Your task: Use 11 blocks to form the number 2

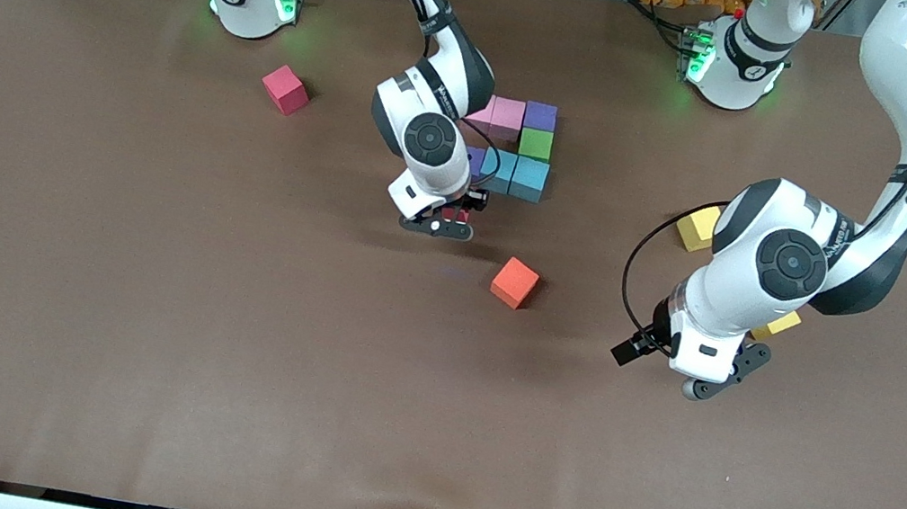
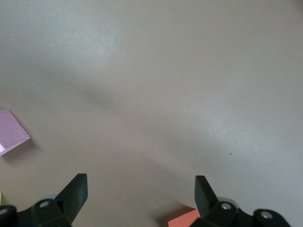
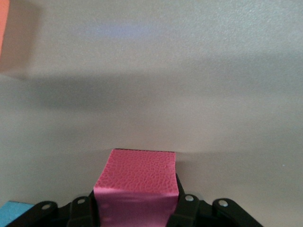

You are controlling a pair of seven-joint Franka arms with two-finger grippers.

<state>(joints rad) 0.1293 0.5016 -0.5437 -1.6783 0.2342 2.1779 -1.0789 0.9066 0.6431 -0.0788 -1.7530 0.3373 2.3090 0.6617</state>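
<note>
Brown worktop [image 1: 132, 331] fills pretty much everything, both arms reaching in over it. Biggest thing on it is the half-built number 2 [image 1: 520, 151]: pink, purple, green and blue blocks packed together near the robots' bases. Right gripper [image 1: 450, 219] sits just in front of that cluster, clamped on a pink block [image 3: 136, 182]. Left gripper [image 1: 716, 378] hangs over bare worktop toward the left arm's end, fingers spread wide, holding nothing. Loose bits: an orange block [image 1: 514, 282] between the two grippers, a red block [image 1: 286, 90] toward the right arm's end, and two yellow cubes [image 1: 697, 228] by the left arm.
</note>
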